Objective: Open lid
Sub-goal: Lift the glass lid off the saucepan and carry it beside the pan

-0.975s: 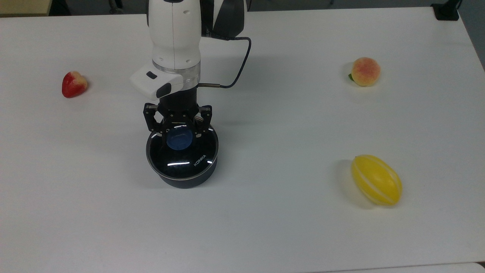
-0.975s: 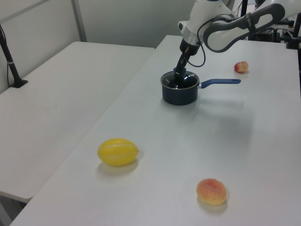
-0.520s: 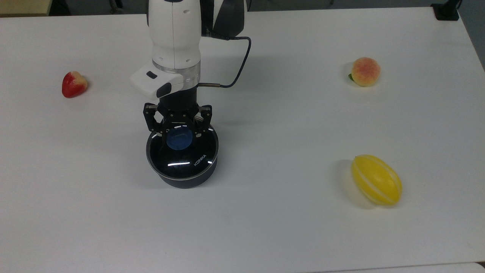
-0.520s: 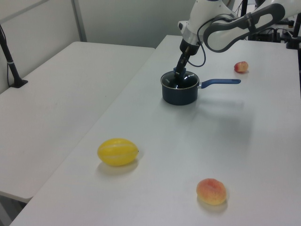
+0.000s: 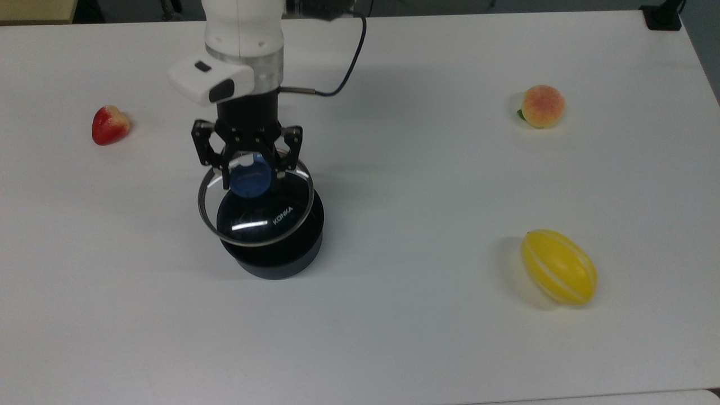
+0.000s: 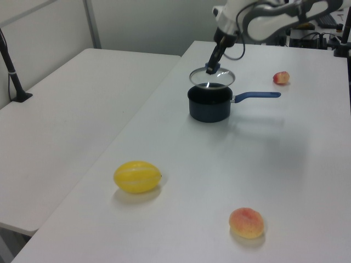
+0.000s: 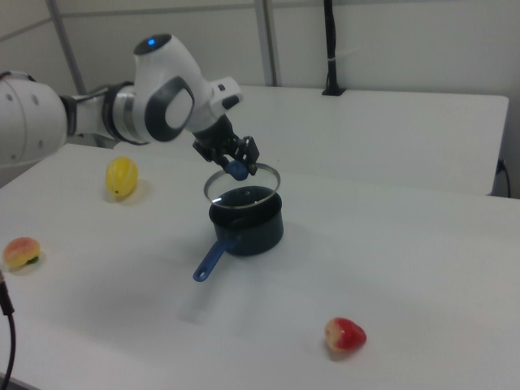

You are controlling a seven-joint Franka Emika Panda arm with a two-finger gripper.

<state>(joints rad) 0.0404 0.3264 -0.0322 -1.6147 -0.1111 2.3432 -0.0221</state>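
Observation:
The round glass lid [image 5: 264, 222] with its metal rim and white KONKA lettering hangs in the air above the black saucepan [image 5: 281, 256]. My gripper [image 5: 251, 177] is shut on the lid's blue knob [image 5: 251, 180]. The left view has the lid [image 6: 211, 78] level and a short way above the pan [image 6: 209, 104], held by my gripper [image 6: 211, 68]. In the right view the lid [image 7: 242, 185] floats over the open pan [image 7: 246, 220], whose blue handle [image 7: 213, 257] points toward the right view's lower left.
A strawberry [image 5: 109, 124] lies at the top view's left. A peach [image 5: 541, 106] and a yellow melon [image 5: 559, 267] lie at the top view's right. A second white table [image 6: 71, 109] stands beside this one in the left view.
My gripper has risen with the lid, lifting it off the saucepan. The pan stays in place, now open.

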